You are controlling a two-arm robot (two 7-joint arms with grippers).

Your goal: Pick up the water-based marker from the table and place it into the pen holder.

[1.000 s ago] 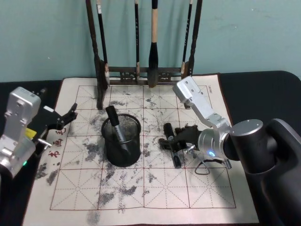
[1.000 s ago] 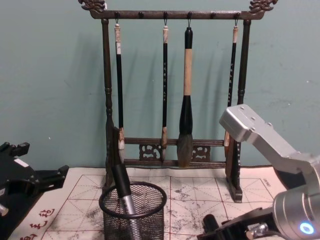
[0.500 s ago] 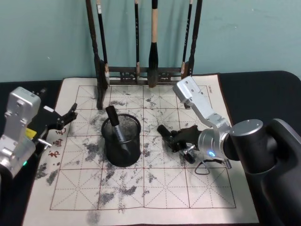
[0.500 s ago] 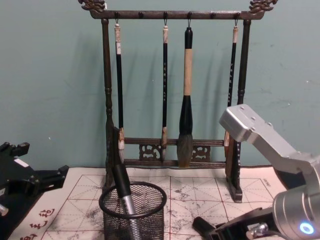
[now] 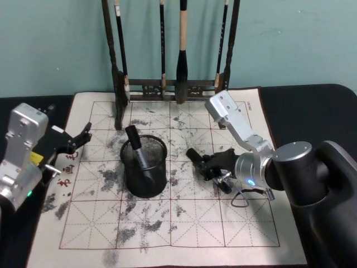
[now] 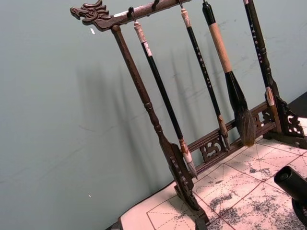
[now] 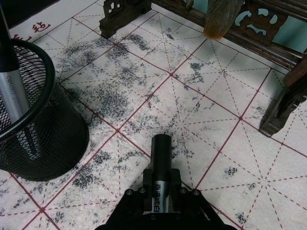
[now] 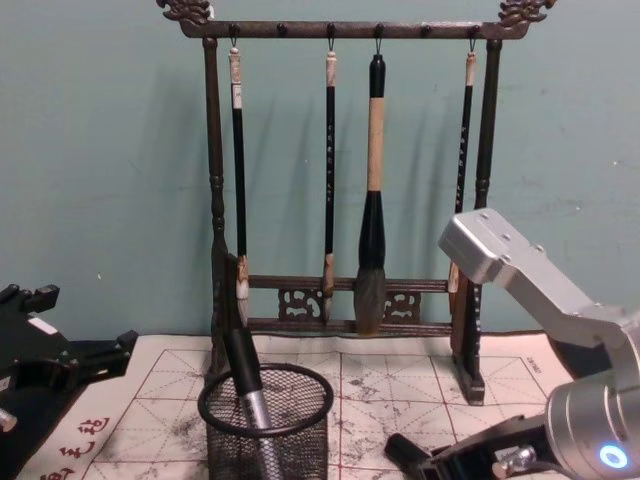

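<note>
The right gripper (image 5: 211, 166) is pinching the water-based marker (image 5: 197, 157) by its silver barrel, with the black cap end projecting clear of the gripper toward the brush rack (image 5: 167, 86). The marker sits over the ink-stained gridded calligraphy mat (image 5: 167, 234), to the right of the pen holder (image 5: 134, 181) and apart from it. The right wrist view shows this grip closely: gripper (image 7: 160, 197), marker (image 7: 161, 158), holder (image 7: 48, 143). The barrel carries printed characters that are not legible. A second marker (image 5: 137, 149) already stands tilted in the holder, and its barrel print reads 'deli'. Red Chinese characters (image 5: 66, 168) run down the mat's left border. The chest view gives the front of holder (image 8: 300, 445) and rack (image 8: 212, 200), with the gripped marker only partly visible. The left gripper (image 5: 77, 139) is parked at the mat's left edge over the black tabletop (image 5: 301, 106), and it is spread open.
</note>
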